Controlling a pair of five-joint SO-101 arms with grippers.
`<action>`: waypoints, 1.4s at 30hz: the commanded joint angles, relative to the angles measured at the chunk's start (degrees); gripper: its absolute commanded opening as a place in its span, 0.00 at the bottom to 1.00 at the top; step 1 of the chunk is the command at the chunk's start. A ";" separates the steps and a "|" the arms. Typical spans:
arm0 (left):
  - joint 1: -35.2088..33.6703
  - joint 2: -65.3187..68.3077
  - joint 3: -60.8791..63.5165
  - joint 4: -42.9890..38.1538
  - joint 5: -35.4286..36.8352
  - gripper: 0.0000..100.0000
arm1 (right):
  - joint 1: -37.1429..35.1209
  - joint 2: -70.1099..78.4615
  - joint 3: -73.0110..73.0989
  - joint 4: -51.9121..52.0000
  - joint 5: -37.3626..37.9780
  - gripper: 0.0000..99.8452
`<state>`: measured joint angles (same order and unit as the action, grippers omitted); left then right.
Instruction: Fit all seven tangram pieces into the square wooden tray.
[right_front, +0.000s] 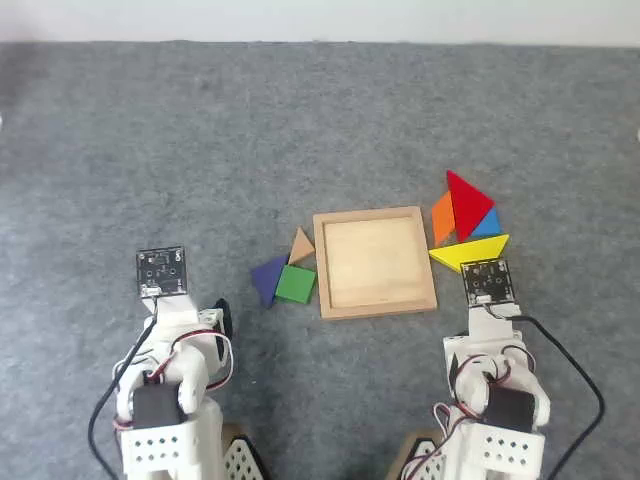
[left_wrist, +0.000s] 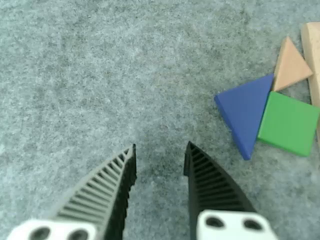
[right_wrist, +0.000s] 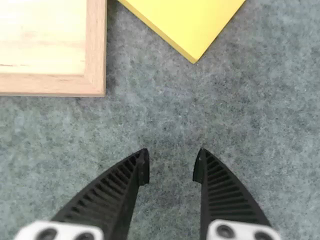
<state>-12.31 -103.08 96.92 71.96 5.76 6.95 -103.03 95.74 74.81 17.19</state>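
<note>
The square wooden tray (right_front: 374, 305) lies mid-table with nothing inside it. Against its left side sit a tan triangle (right_front: 301, 246), a dark blue triangle (right_front: 268, 277) and a green square (right_front: 295, 284). On its right side lie a red triangle (right_front: 467, 203), an orange piece (right_front: 442, 217), a light blue piece (right_front: 487, 224) and a yellow piece (right_front: 470, 251). My left gripper (left_wrist: 160, 152) is open over bare carpet, apart from the blue triangle (left_wrist: 245, 111) and green square (left_wrist: 288, 123). My right gripper (right_wrist: 171, 161) is open near the tray's corner (right_wrist: 95, 82) and the yellow piece (right_wrist: 185, 22).
Grey carpet covers the whole table. Both arm bases stand at the near edge, the left arm (right_front: 165, 330) and the right arm (right_front: 490, 340). Wide free carpet lies behind the tray and at the far left.
</note>
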 joint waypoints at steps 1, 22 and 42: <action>0.00 -1.05 -0.48 0.35 -0.35 0.16 | 0.48 -0.75 0.79 0.22 0.53 0.17; 0.00 -1.05 -0.48 0.35 -0.35 0.16 | 0.48 -0.75 0.79 0.22 0.53 0.17; 13.19 -1.05 -0.48 0.35 -0.70 0.16 | -4.97 -0.92 0.79 -2.68 0.79 0.17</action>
<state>0.18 -103.08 96.92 71.96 5.76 1.85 -103.03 95.74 74.64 17.19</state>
